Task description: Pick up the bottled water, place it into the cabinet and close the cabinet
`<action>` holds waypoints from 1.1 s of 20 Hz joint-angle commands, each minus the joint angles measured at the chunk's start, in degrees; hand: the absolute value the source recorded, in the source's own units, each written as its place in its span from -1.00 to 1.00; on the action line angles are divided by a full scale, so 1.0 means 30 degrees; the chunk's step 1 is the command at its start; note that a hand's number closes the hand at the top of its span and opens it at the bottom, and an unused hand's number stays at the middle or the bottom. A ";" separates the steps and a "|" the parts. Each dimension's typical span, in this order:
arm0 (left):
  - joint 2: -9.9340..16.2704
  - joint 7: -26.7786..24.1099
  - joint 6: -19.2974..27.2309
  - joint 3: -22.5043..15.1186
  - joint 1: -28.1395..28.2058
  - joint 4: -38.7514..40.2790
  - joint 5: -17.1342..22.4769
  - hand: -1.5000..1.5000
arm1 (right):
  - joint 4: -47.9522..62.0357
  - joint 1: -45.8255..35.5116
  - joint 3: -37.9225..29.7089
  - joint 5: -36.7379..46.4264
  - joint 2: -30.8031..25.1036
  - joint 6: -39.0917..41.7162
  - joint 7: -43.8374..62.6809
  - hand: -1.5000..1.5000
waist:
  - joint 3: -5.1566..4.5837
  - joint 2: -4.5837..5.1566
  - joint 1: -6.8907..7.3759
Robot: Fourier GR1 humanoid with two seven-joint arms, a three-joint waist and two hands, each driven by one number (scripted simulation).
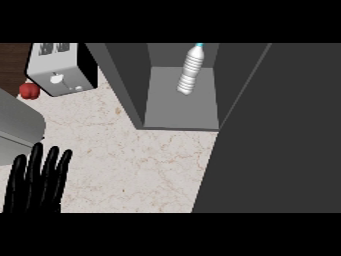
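Observation:
The bottled water (191,71), clear with a blue cap, lies tilted inside the dark grey cabinet (180,112), on its floor near the back. The cabinet door (284,135) stands open and fills the right side of the head view. My left hand (36,180) shows at the lower left with fingers straight and up, resting above the counter, far from the cabinet. My right hand does not show; the open door covers that side.
A silver toaster (61,67) stands at the back left with a red pepper (30,90) beside it. A grey curved object (7,125) lies at the left edge. The marble counter (136,160) spreads between my hand and the cabinet.

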 commanded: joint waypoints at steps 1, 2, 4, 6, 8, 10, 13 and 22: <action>0.1315 -0.0595 -0.0865 0.1171 0.2704 -0.2281 0.0920 -1.00 | -0.1646 -0.0230 0.3205 0.1952 -0.0125 0.0512 0.0715 1.00 | -0.0089 -0.0250 -0.0017; 0.1498 -0.0913 -0.1019 0.1132 0.3822 -0.2877 0.0962 -1.00 | -0.0865 -0.0205 0.3327 0.2206 -0.0063 0.0469 0.0064 1.00 | -0.0073 -0.0257 -0.0028; 0.2102 -0.1051 -0.1695 0.2401 0.4666 -0.3515 0.1880 -1.00 | -0.1823 -0.0092 0.4274 0.2571 0.0129 0.0119 0.0875 1.00 | -0.0085 -0.0265 -0.0054; 0.2366 -0.1267 -0.2553 0.2840 0.5020 -0.3340 0.2351 -1.00 | -0.1160 -0.1576 0.5543 0.3638 0.1477 -0.0560 0.2731 1.00 | -0.0100 -0.0179 0.0019; 0.2323 -0.1925 -0.3097 0.3335 0.6096 -0.3727 0.2911 -1.00 | -0.1222 -0.1613 0.5888 0.4086 0.1477 -0.0594 0.2474 1.00 | -0.0099 -0.0226 0.0088; 0.2798 -0.2037 -0.3791 0.4027 0.7016 -0.4222 0.3450 -1.00 | -0.1738 -0.2455 0.5737 0.3692 0.2148 -0.0733 0.4123 1.00 | -0.0111 -0.0188 0.0333; 0.2946 -0.2712 -0.5123 0.4492 0.7993 -0.3745 0.3912 -1.00 | -0.1534 -0.3321 0.6157 0.3584 0.2824 -0.0641 0.5528 1.00 | -0.0124 -0.0188 0.0507; 0.3638 -0.3792 -0.8413 0.7419 1.0124 -0.2764 0.5836 -1.00 | 0.1364 -0.8783 0.6421 0.1488 0.5265 -0.4749 0.8504 1.00 | -0.0104 -0.0081 0.0590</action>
